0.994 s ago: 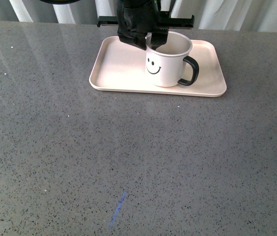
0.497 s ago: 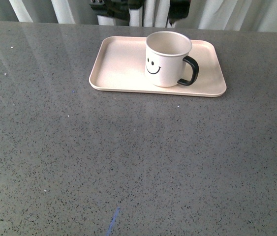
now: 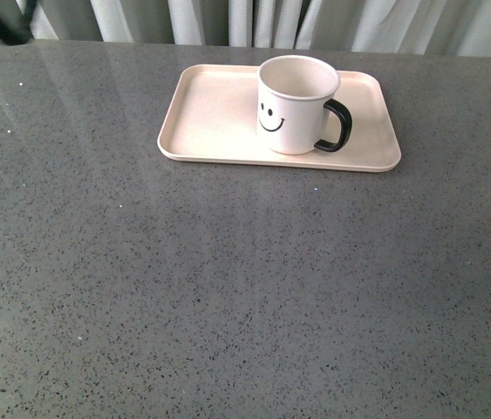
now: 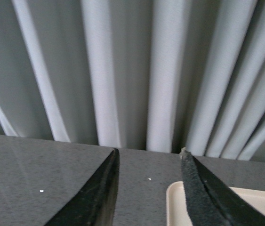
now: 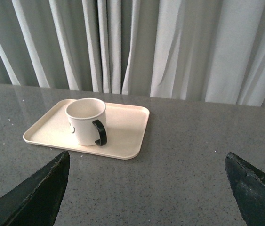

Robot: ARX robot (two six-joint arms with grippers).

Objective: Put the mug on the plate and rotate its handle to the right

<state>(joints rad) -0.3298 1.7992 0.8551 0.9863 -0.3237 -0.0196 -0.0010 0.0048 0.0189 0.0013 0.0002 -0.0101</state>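
Although neither arm touches anything, both sets of fingers can be read. On the left gripper, two black padded fingers stand moderately apart, with only table, curtain and a corner of the plate showing through the gap, so it is parted and empty. On the right gripper, only the two black fingertips show, spread very wide at the edges of its wrist view, and it is also empty. Outward from the left fingers, one rounded corner of the pale pink flat rectangular plate lies just beyond a finger; the mug is out of that view. Outward from the right fingers, the cream-white cylindrical mug stands ahead and well apart, upright on the plate. From the front, the mug sits near the plate's middle with its black smiley face toward the robot. Its glossy black loop handle points to the robot's right, turned slightly toward the robot. The plate's long side runs left to right across the dark grey speckled tabletop, near its far edge, in front of a pale pleated curtain. Judging by the views, the left gripper is nearer the plate and the right one farther back. The mug looks placed with its handle already to the right, so the task appears finished and no grasp seems needed.
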